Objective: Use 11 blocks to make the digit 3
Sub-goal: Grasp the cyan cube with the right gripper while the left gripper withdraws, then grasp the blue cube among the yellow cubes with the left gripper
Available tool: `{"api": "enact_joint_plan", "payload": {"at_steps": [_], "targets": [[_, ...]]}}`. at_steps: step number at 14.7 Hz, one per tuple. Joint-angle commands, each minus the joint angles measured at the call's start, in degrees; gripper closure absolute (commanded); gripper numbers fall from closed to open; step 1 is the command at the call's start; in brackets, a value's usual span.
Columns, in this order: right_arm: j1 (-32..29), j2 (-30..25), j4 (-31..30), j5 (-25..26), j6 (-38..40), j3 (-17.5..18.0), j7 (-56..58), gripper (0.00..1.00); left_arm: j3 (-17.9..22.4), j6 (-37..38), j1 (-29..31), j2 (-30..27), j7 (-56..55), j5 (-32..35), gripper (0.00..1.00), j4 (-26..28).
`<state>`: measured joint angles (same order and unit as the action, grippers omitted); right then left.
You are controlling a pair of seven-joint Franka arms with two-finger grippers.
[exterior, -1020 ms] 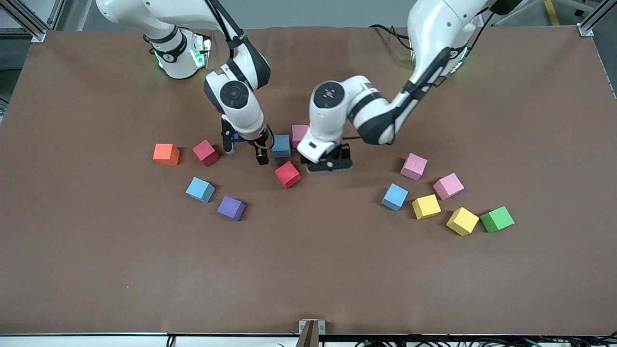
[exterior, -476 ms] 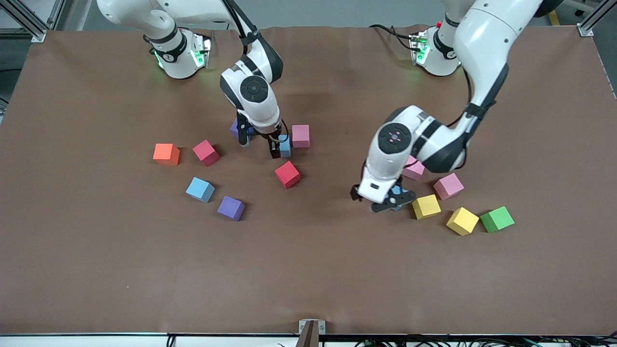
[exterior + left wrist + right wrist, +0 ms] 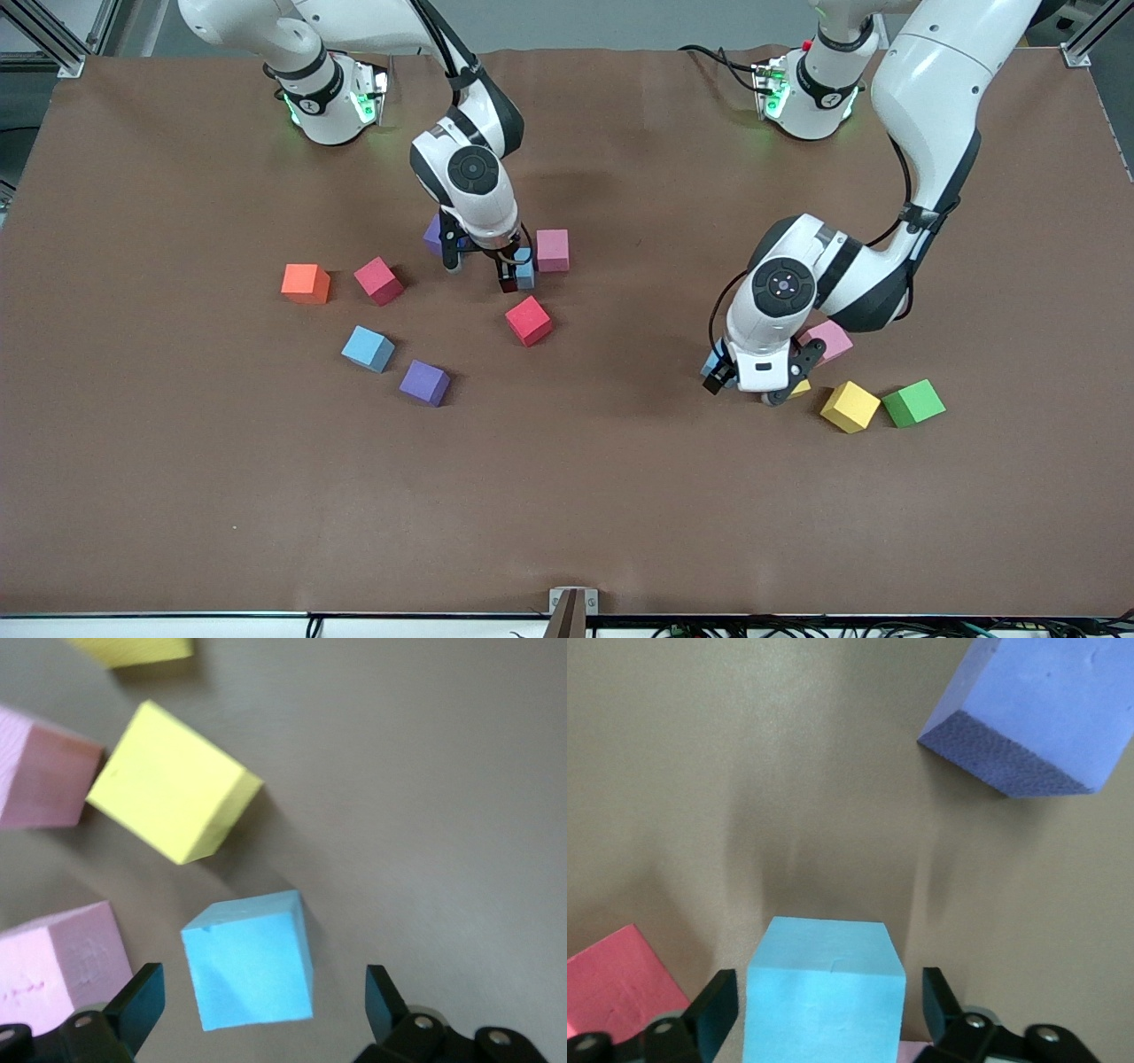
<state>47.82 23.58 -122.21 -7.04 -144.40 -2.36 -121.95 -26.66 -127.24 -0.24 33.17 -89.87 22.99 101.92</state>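
Straddling a light blue cube with each end effector, both arms set up grasps.

Front view: the right end effector (image 3: 483, 270) sits over a light blue block (image 3: 524, 273) beside the pink one (image 3: 552, 250); the left end effector (image 3: 742, 383) covers another among the yellow blocks (image 3: 849, 406). Thirteen cubes show here: two red, two purple, two pink, two yellow, three light blue, orange (image 3: 306, 283), green (image 3: 913, 402); more may be hidden.
Left wrist view: fingers wide open, nothing held, blue cube (image 3: 249, 972) between them, turned slightly askew.
Right wrist view: fingers parted, blue cube (image 3: 824, 990) squarely between, untouched.
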Motion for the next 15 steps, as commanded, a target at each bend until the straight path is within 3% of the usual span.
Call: {"api": "enact_joint_plan", "payload": {"at_steps": [1, 2, 3, 4, 5, 6, 15], "targets": [[0.52, 0.41, 0.74, -1.05, -0.79, -0.28, -0.49, 0.1, -0.5, -0.29, 1.12, -2.23, -8.89, 0.38, 0.0, 3.63], [0.78, 0.41, 0.74, -1.05, -0.7, -0.28, -0.49, 0.18, -0.5, -0.64, 1.2, -2.23, -11.62, 0.38, 0.0, 3.99], [1.05, 0.41, 0.74, -1.05, -0.79, -0.28, -0.49, 0.37, -0.41, -2.12, 1.2, -2.23, -13.21, 0.38, 0.0, 4.25], [1.05, 0.41, 0.74, -1.05, -0.79, -0.28, -0.49, 0.66, -0.41, -4.75, 1.38, -2.23, -14.45, 0.38, 0.0, 4.69], [0.87, 0.41, 0.66, -1.05, -0.79, -0.19, -0.49, 0.86, -0.41, -6.78, 1.38, -2.15, -15.42, 0.38, 0.0, 5.3], [0.96, 0.41, 0.57, -1.05, -0.53, -0.27, -0.49, 0.97, -0.41, -8.01, 1.38, -2.06, -15.6, 0.47, 0.0, 5.92], [2.98, -1.08, -2.77, -1.05, 0.0, -0.28, -1.53, 0.99, -0.24, -11.36, 2.61, -1.71, -14.9, 1.26, 0.0, 8.91]]}}
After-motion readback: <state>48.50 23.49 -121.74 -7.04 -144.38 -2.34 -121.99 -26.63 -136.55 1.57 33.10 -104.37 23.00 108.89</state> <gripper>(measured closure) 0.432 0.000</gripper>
